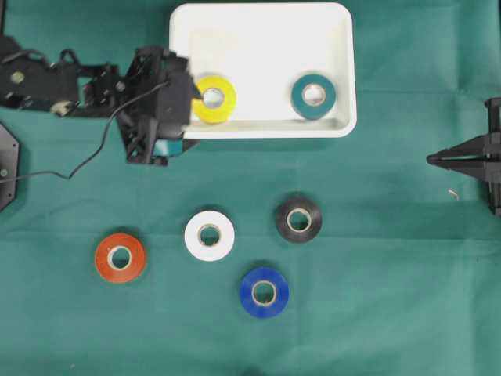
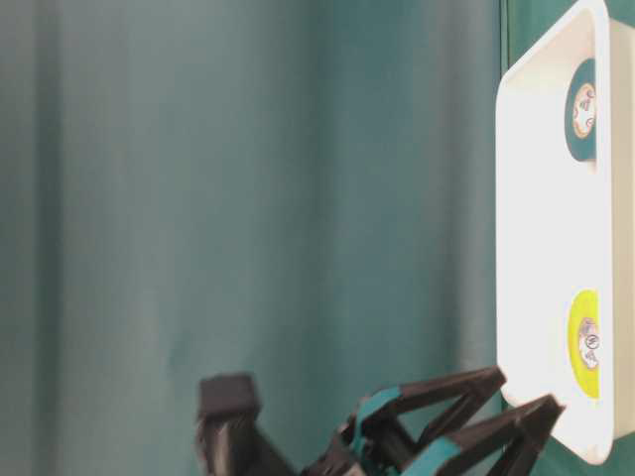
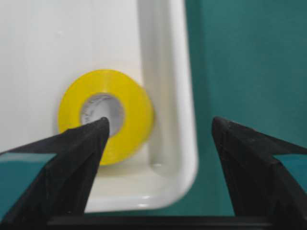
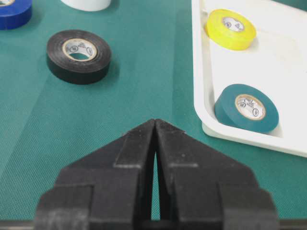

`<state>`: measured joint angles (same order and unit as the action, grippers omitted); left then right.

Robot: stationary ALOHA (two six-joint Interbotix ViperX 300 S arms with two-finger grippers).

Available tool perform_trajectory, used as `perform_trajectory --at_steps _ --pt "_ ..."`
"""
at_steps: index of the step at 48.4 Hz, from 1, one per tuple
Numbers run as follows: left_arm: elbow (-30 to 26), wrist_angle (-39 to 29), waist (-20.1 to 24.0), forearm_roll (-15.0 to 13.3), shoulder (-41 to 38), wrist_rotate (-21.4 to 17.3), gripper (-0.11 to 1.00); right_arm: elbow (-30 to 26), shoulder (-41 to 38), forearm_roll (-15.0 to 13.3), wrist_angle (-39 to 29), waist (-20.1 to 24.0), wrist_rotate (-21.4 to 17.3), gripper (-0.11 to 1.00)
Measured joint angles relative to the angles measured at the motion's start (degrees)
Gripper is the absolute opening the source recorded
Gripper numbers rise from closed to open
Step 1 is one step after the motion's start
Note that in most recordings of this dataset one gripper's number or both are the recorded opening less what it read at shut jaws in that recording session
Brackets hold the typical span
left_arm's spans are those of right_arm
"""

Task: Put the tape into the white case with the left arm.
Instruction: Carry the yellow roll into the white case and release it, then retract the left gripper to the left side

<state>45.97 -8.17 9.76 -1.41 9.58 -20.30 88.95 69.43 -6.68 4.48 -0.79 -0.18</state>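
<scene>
Left wrist view: left gripper (image 3: 158,129) spread wide, holding nothing.
Yellow tape (image 3: 106,115): flat in white case (image 3: 168,72), just beyond fingertips, possibly touching the rim.
Right gripper (image 4: 156,125): pressed together.

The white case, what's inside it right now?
The white case holds two tape rolls lying flat: a yellow tape near its left end and a teal tape toward the right. The left end effector covers the yellow roll's left edge and that corner from overhead.
</scene>
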Motion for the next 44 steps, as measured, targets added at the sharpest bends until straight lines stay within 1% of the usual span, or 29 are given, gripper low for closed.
perform_trajectory --at_steps 9,13,21,25,35,44 --pt "4.7 4.0 -2.9 -0.1 5.8 0.5 0.87 0.0 0.0 0.0 0.1 0.1 0.0 -0.09" --pt "6.7 5.4 -3.5 -0.1 8.1 2.5 0.87 0.0 0.0 0.0 0.0 0.0 0.0 -0.09" --pt "9.8 6.5 -4.7 -0.1 12.8 8.3 0.87 0.0 0.0 0.0 0.0 0.0 0.1 -0.09" --pt "11.4 6.6 -6.2 -0.2 15.1 10.5 0.87 0.0 0.0 0.0 0.1 0.0 0.1 -0.09" --pt "14.4 6.6 -10.2 -0.1 20.7 12.6 0.87 0.0 0.0 0.0 0.1 0.0 0.0 -0.09" --pt "15.8 6.6 -12.7 -0.1 23.6 13.1 0.87 0.1 0.0 0.0 0.0 0.0 0.0 -0.09"
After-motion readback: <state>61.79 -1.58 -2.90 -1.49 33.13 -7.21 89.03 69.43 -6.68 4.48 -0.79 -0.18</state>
